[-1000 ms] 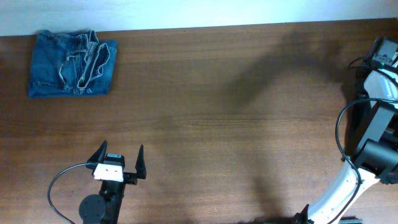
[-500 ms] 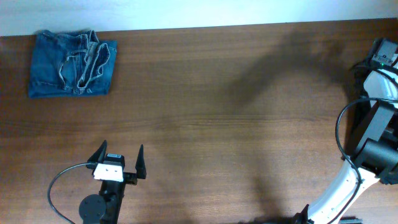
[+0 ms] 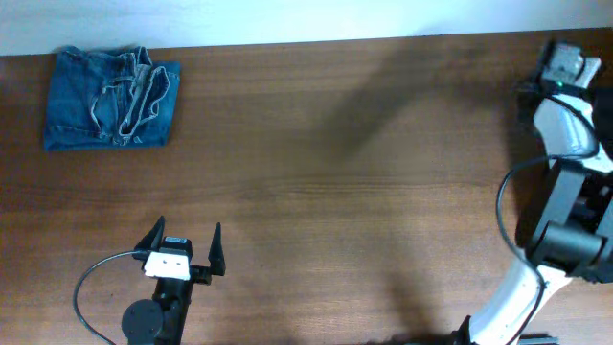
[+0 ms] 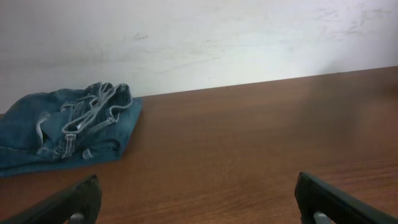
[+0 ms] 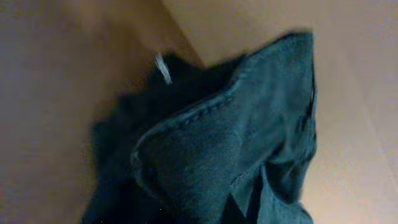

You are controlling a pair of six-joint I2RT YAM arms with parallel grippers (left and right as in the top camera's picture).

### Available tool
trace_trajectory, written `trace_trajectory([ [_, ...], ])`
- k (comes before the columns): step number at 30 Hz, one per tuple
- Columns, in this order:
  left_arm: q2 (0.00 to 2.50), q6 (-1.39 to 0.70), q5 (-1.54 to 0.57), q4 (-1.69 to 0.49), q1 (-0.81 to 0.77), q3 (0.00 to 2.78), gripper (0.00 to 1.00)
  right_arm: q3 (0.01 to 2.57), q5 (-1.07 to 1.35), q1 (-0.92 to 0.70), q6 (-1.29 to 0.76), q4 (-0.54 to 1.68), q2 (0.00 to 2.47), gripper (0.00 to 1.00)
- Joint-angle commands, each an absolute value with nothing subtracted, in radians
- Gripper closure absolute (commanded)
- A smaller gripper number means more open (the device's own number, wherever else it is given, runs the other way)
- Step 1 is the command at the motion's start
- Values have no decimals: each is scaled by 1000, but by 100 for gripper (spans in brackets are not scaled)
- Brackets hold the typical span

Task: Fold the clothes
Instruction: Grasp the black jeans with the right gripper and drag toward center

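Observation:
Folded faded blue jeans (image 3: 110, 98) lie at the table's far left corner, and show ahead-left in the left wrist view as the jeans (image 4: 68, 127). My left gripper (image 3: 184, 247) rests near the front edge, jaws wide open over bare wood and empty (image 4: 202, 208). The right arm (image 3: 565, 67) reaches over the table's right side, its fingers hidden in the overhead view. In the right wrist view a dark garment (image 5: 217, 149) with a stitched seam fills the middle and bottom of the frame, and my right gripper (image 5: 245, 211) is shut on its fabric.
A brown wooden table (image 3: 335, 192) runs to a white wall (image 4: 199, 43) at the back. The right arm's cable (image 3: 508, 206) loops over the table's right side. The left arm's cable (image 3: 91, 283) curls by its base.
The right gripper has shut on the dark garment, and the right wrist has shifted left and toward the back edge. The left arm and the jeans have not moved.

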State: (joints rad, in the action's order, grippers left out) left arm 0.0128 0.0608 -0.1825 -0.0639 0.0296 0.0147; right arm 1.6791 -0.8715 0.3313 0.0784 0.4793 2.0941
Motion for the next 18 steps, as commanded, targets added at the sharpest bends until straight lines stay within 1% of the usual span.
trace_trajectory([
  [1,6,69,-176,-65,36,9,1,1701,-876,239,44,468,1953,96],
  [9,6,69,-176,-65,36,9,1,1701,-872,36,43,500,1818,96],
  [12,6,70,-176,-65,36,9,1,1701,-861,-61,-7,529,1802,96],
  [15,6,70,-176,-65,36,9,1,1700,-797,-136,-22,556,1802,96],
  [18,6,70,-176,-65,36,9,1,1700,-738,-206,-101,594,1802,96],
])
